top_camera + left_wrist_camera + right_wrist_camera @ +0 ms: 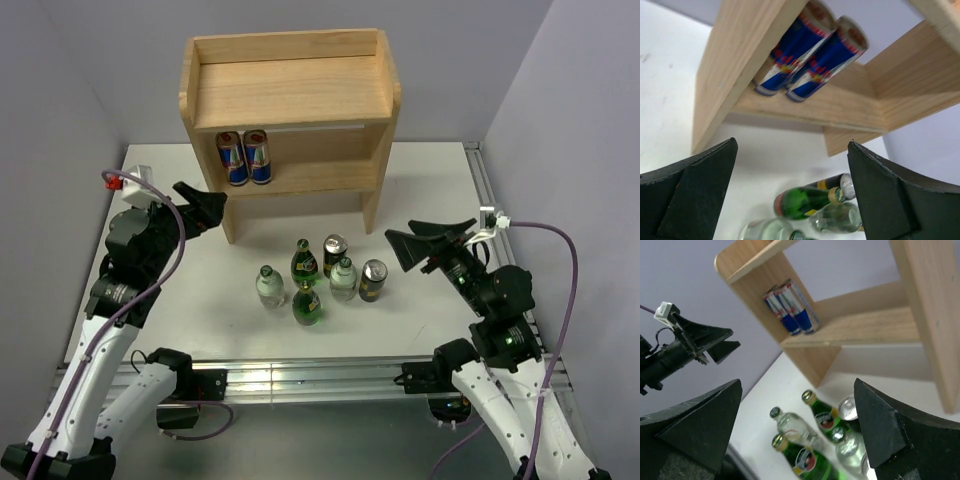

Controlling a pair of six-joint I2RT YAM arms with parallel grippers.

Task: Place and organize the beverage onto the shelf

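Observation:
The light wood shelf (290, 95) stands at the back of the table, its top board bare. Two blue cans (245, 157) stand side by side at the left of its lower board; they also show in the left wrist view (810, 55) and the right wrist view (790, 308). In front of it on the table is a cluster: two green bottles (305, 262) (308, 304), two clear bottles (268, 288) (343, 279) and two dark cans (334, 250) (373, 281). My left gripper (205, 210) is open and empty by the shelf's left panel. My right gripper (425, 245) is open and empty, right of the cluster.
The white table (430, 180) is walled by grey panels at the back and sides. A metal rail (300, 375) runs along the near edge between the arm bases. The shelf's right foot (372, 210) stands behind the cluster.

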